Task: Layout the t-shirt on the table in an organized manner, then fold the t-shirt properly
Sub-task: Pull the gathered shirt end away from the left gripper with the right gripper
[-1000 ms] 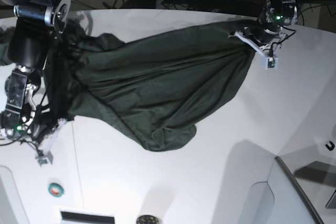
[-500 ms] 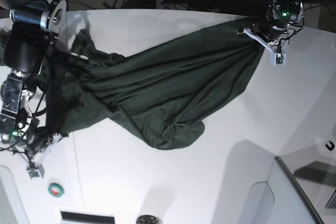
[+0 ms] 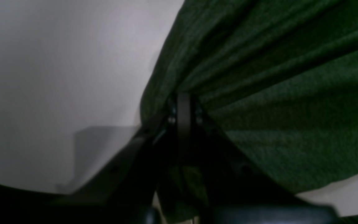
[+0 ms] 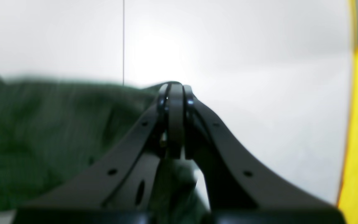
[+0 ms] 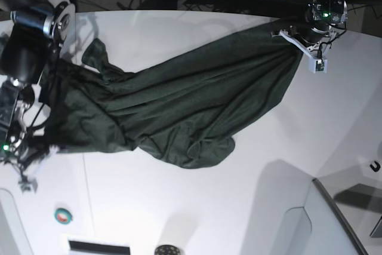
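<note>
The left tool (image 3: 183,107) is clenched on a bunched corner of the t-shirt (image 5: 179,103), at the far right of the base view, and the cloth fans out from it in tight folds. The right tool (image 4: 174,96) is clenched on the opposite end, at the left edge of that view. Between them the shirt lies stretched and wrinkled across the white surface (image 5: 239,207), sagging into a rumpled lump near its middle.

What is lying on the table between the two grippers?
The t-shirt spans from the right gripper to the left gripper, seen in the base view.
</note>
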`<move>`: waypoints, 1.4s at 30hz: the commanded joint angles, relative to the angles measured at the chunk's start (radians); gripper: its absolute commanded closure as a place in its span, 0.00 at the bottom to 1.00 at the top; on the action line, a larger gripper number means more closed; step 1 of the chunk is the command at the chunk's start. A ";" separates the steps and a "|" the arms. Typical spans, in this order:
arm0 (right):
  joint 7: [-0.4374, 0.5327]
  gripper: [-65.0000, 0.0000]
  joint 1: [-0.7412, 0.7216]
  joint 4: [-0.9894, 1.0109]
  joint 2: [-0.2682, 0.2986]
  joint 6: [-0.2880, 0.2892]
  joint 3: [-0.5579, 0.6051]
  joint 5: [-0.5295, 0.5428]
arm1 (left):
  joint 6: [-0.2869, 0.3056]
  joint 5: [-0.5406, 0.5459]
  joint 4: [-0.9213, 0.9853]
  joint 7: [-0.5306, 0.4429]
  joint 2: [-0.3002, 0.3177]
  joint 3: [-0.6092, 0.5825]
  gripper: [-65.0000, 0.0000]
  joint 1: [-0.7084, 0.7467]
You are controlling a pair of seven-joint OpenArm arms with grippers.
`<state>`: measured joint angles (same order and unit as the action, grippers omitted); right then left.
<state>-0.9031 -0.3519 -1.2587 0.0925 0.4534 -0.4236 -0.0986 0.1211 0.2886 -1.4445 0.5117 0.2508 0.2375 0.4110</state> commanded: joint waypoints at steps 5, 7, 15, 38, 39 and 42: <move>-0.023 1.00 0.219 -0.339 -0.058 0.081 0.004 0.072 | -0.008 -0.013 -0.003 0.037 0.002 0.004 1.00 0.009; -0.072 1.00 0.305 -0.467 -0.086 0.109 0.004 0.092 | -0.008 -0.013 -0.003 0.037 0.002 0.004 1.00 0.007; -0.141 1.00 0.572 -0.608 -0.164 0.112 0.073 0.161 | -0.008 -0.013 -0.003 0.037 0.000 0.001 1.00 0.004; -0.073 0.58 0.055 -0.008 -0.063 0.005 0.210 0.156 | -0.008 -0.013 -0.003 0.037 0.000 0.004 1.00 0.010; -0.054 0.58 0.038 0.038 -0.060 0.005 0.210 0.156 | -0.008 -0.013 -0.003 0.037 0.000 0.004 1.00 0.010; -0.014 0.59 0.003 0.159 -0.037 0.003 0.214 0.156 | -0.008 -0.013 -0.003 0.037 0.000 0.004 1.00 0.010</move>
<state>-0.9260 -0.3229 -1.0866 0.0479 0.4587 -0.2073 0.0475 0.1131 0.2848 -1.4464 0.5121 0.2443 0.2409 0.4133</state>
